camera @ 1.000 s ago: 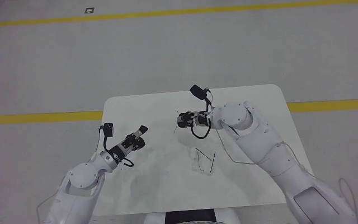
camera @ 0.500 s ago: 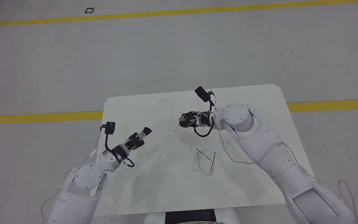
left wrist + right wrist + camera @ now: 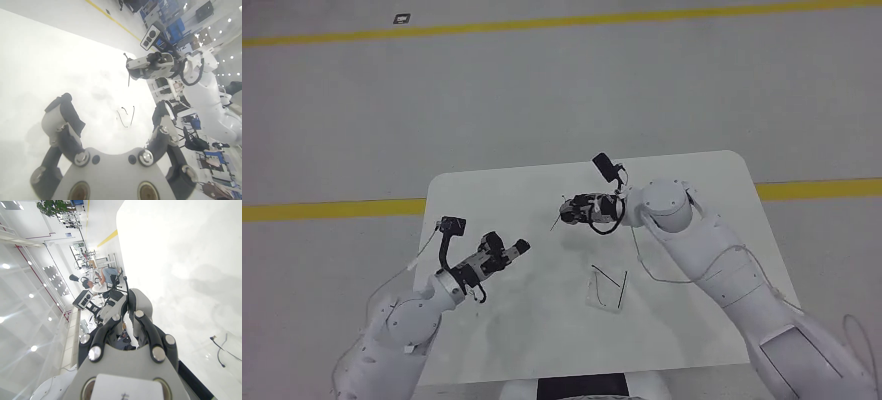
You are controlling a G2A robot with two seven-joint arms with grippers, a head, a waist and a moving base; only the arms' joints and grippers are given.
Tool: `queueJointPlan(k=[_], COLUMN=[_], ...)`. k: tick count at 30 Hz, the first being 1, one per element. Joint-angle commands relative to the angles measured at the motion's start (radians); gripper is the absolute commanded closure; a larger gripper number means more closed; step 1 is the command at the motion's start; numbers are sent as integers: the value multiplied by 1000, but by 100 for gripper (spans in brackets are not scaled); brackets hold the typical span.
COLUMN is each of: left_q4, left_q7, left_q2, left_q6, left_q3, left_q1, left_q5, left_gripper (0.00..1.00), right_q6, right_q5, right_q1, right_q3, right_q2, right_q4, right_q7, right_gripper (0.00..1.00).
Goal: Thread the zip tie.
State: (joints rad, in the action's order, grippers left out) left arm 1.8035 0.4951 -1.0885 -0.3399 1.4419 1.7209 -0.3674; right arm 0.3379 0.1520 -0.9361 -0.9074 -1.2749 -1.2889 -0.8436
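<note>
The right pincer [image 3: 129, 294] is clamped on a thin black zip tie [image 3: 128, 79] above the white tabletop [image 3: 492, 190], head end past its fingertips, tail hanging free. The left pincer [image 3: 113, 105] hovers nearby, spread wide and empty. Threading looks not yet begun; next, the tail likely needs catching and feeding through the head.

Overhead view looking down, wrist views close, sharing table [image 3: 504, 198]
</note>
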Motion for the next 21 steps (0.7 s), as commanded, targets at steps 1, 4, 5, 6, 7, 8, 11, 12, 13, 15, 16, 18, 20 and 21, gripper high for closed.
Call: queueJointPlan(k=[1, 4, 5, 6, 7, 8, 11, 12, 13, 15, 16, 18, 20, 21], left_q4=[-3, 4, 8, 13, 17, 25, 12, 12, 12, 12, 12, 12, 12, 12], left_q7=[8, 12, 4, 0, -8, -14, -25, -25, -25, -25, -25, -25, -25, -25], left_q2=[0, 6, 8, 11, 15, 19, 24, 24, 24, 24, 24, 24, 24, 24], left_q6=[0, 0, 0, 0, 0, 0, 0, 0, 0, 0, 0, 0, 0, 0], left_q3=[-27, -72, -88, -115, -131, -154, -168, -168, -168, -168, -168, -168, -168, -168], left_q1=[-18, -54, -64, -76, -88, -99, -108, -108, -108, -108, -108, -108, -108, -108], left_q5=[3, -18, -28, -27, -32, -37, -35, -35, -35, -35, -35, -35, -35, -35], left_gripper=[0, 0, 0, 0, 0, 0, 0, 0, 0, 0, 0, 0, 0, 0], right_q6=[-4, 2, 2, 2, 2, 2, 2, 2, 2, 2, 2, 2, 2, 2], right_q5=[22, 62, 71, 89, 97, 112, 134, 134, 134, 134, 134, 134, 134, 134], right_q1=[-13, -13, -10, -5, 0, 4, 16, 16, 16, 16, 16, 16, 16, 16], right_q3=[-1, 1, 6, 11, 18, 23, 35, 35, 35, 35, 35, 35, 35, 35], right_q2=[-2, -8, -11, -15, -18, -21, -28, -28, -28, -28, -28, -28, -28, -28], right_q4=[-4, 10, 17, 32, 41, 51, 67, 67, 67, 67, 67, 67, 67, 67], right_q7=[10, 25, 27, 33, 38, 44, 57, 57, 57, 57, 57, 57, 57, 57], right_gripper=[100, 100, 100, 100, 100, 100, 100, 100, 100, 100, 100, 100, 100, 100])
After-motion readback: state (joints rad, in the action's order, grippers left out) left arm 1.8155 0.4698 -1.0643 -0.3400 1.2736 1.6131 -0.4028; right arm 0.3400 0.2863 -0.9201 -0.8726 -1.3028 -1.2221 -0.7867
